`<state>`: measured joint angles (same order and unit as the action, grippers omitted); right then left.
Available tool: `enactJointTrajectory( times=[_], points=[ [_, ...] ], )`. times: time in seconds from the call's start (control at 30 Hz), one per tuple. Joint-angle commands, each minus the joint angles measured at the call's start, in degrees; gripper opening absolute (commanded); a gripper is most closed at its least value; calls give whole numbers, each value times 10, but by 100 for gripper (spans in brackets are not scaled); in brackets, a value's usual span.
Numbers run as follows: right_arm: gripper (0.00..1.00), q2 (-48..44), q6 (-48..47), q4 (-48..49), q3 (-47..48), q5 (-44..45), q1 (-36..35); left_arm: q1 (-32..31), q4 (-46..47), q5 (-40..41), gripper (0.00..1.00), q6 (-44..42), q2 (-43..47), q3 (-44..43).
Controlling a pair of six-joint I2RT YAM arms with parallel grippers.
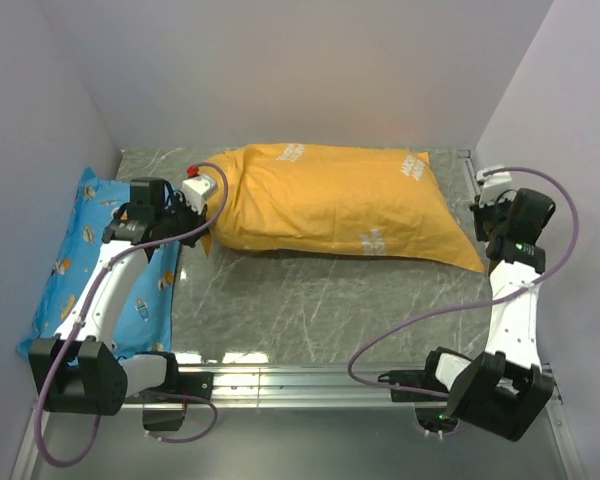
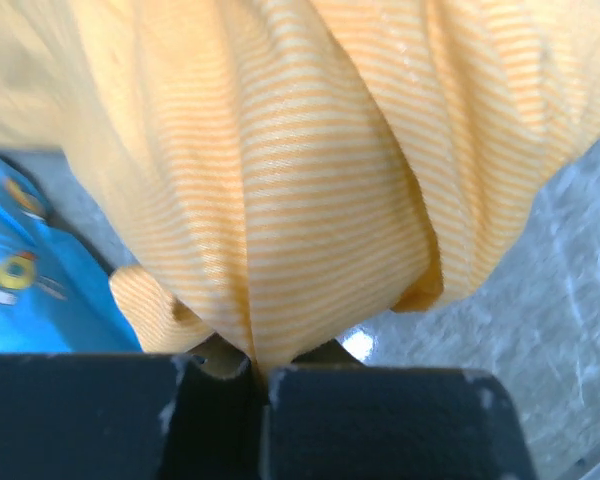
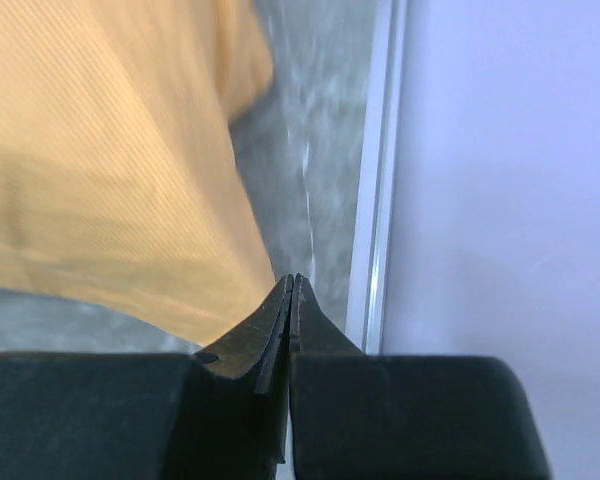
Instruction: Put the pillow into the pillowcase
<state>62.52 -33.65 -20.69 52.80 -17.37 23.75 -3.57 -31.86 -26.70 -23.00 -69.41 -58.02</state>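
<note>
The orange pillowcase [image 1: 330, 200] lies puffed and full across the back of the table, small white logos facing up. The white pillow does not show anywhere; no white stuffing is visible at either end. My left gripper [image 1: 204, 236] is at the case's left end and is shut on a fold of its striped orange fabric [image 2: 300, 200], the cloth pinched between the jaws [image 2: 258, 365]. My right gripper [image 1: 480, 218] is shut and empty beside the case's right end, its tips [image 3: 293, 280] just off the orange cloth [image 3: 100, 180].
A blue cartoon-print pillow [image 1: 90, 260] lies along the left wall under my left arm and shows in the left wrist view [image 2: 30, 270]. A metal rail [image 3: 375, 200] and the right wall run close beside my right gripper. Walls close in the back and both sides.
</note>
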Motion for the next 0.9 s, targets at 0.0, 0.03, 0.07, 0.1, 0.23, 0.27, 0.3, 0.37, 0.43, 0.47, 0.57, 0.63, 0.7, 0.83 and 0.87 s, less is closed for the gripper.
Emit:
enactJointTrajectory(
  times=[0.0,0.03,0.07,0.1,0.23,0.27,0.3,0.37,0.43,0.47,0.57,0.63,0.7,0.83,0.87],
  points=[
    [0,-46,60,-25,78,-79,9,7,32,-19,0,46,47,-79],
    [0,-55,96,-14,90,-79,18,9,35,-21,0,68,58,-92],
    [0,-71,110,-10,112,-88,24,13,42,-24,0,80,65,-104],
    [0,-79,121,-8,121,-93,29,18,43,-27,0,91,72,-126],
    [27,-70,49,-132,168,-124,31,18,31,-41,0,90,89,-130],
    [47,-45,23,-164,169,-124,31,18,28,-39,0,85,88,-126],
    [61,-32,-30,-214,156,-119,31,18,23,-37,0,79,85,-113],
    [79,7,-83,-249,121,-116,43,18,24,-35,0,68,84,-98],
    [89,19,-141,-251,86,-135,49,18,35,-30,0,62,83,-77],
    [90,22,-159,-248,53,-143,49,18,36,-30,0,60,81,-69],
    [92,37,-206,-217,3,-188,49,18,36,-32,0,59,67,-65],
    [93,65,-205,-177,-8,-210,49,18,40,-31,0,57,59,-63],
    [94,92,-194,-139,-7,-224,48,18,42,-27,0,53,51,-60],
    [98,191,-176,-99,23,-236,42,18,41,-28,0,47,35,-61],
    [98,203,-173,-93,35,-238,41,18,43,-27,0,46,31,-61]
  ],
)
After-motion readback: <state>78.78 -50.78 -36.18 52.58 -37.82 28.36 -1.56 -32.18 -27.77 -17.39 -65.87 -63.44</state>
